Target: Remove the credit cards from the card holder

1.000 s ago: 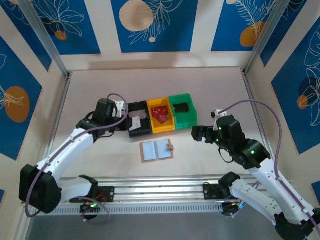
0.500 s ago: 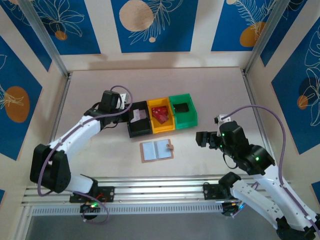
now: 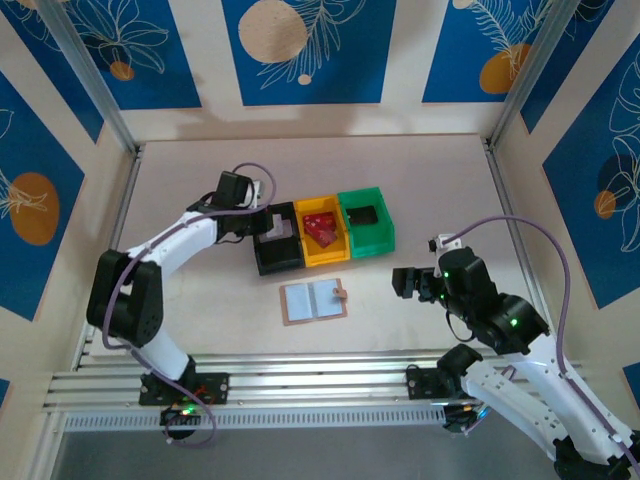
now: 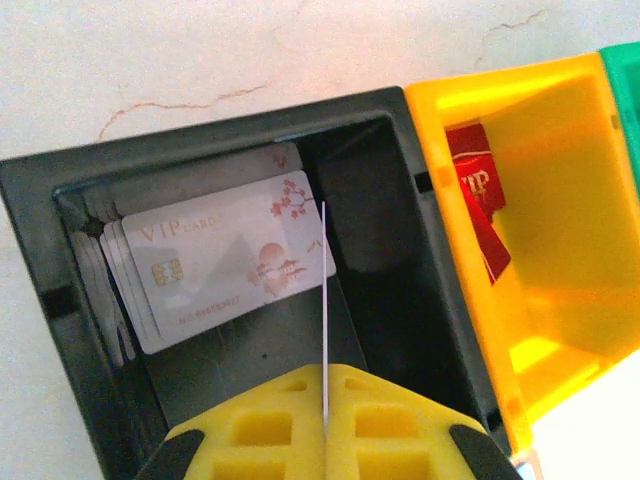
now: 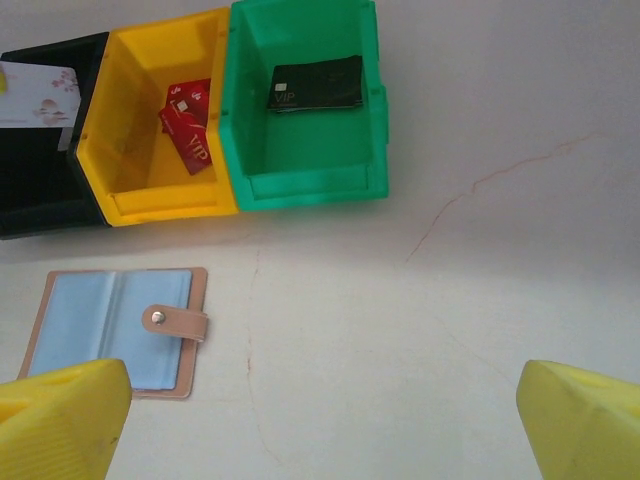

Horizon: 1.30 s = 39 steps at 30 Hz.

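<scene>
The left arm has swung toward the upper centre of the frame. The left gripper [image 4: 325, 390] now hangs over the black plastic bin [image 4: 200, 135], fingers closed on a thin pale card [image 4: 325, 280] seen edge-on above the white credit cards [image 4: 230, 260] stacked there. The tan folding card holder [image 3: 314, 300] lies open at lower centre, long axis left–right, pockets apparently empty. It sits left of the wide-open right gripper [image 3: 404, 282], snap tab facing it.
</scene>
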Available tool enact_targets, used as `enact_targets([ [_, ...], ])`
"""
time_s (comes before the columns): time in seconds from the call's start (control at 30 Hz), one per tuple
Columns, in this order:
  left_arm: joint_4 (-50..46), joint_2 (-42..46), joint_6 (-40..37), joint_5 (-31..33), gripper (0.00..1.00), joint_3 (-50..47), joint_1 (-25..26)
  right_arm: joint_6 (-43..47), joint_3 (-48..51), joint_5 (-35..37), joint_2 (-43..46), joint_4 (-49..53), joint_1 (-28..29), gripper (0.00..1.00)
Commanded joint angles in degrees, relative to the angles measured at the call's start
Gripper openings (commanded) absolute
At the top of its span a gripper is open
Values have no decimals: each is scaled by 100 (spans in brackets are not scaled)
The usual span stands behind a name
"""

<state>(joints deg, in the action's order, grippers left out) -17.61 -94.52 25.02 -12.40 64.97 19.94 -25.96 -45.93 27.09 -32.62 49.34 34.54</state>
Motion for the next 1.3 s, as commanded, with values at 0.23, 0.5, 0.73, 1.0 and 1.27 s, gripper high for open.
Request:
enact_targets([
  [0.23, 118, -908, 265, -464, 0, 768, -126, 82, 132, 69, 177, -160, 52, 99],
  [0.5, 56, -1204, 285, -499, 0, 946, -129, 133, 206, 11, 304, -248, 52, 99],
  [0.73, -58, -1403, 250, -491, 0, 1082, -124, 153, 225, -38, 327, -282, 55, 99],
  [1.0, -172, -1515, 214, -465, 0, 1131, -144, 161, 250, -49, 338, -306, 60, 99],
  [1.27, -382, -1541, 147, -448, 9, 1296, -155, 170, 258, -71, 344, -311, 61, 99],
])
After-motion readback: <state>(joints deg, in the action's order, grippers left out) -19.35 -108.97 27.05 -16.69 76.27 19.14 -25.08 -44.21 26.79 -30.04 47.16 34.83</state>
